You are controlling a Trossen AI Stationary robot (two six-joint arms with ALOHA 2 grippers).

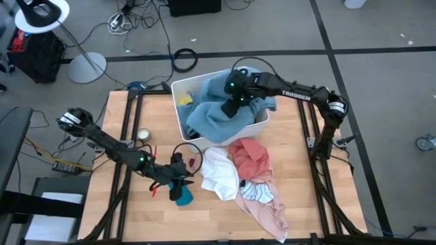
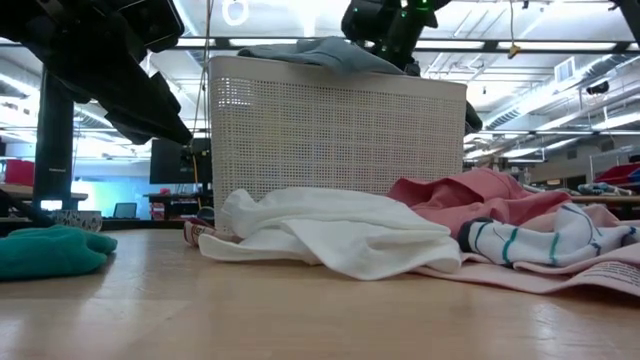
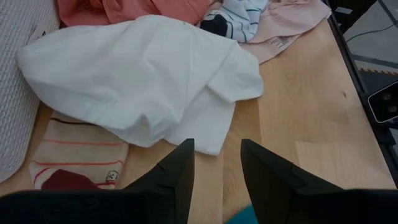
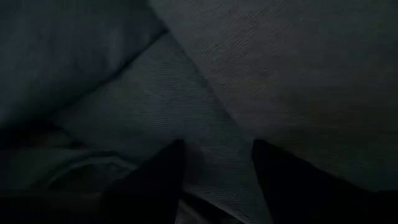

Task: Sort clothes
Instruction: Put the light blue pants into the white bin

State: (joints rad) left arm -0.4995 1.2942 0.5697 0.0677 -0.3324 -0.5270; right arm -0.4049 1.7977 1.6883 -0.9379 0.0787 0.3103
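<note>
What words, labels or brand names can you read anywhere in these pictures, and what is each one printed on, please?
"TROSSEN": white letters on the right arm, seen from above.
Print on the pale pink garment: too small to read.
Small tag on the striped cloth: unreadable.
Dark print on the pink cloth's edge in the low view: blurred.
Nothing else legible.

White shirt (image 1: 219, 174), pink garment (image 1: 250, 158) — blue-grey denim (image 1: 216, 116), teal cloth (image 1: 182, 197).

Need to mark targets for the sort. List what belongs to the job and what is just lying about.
Job: blue garment in the bin; white shirt; pink garment; striped garment; teal cloth.

Lying about: white bin; tape roll; cable loop on the floor.
</note>
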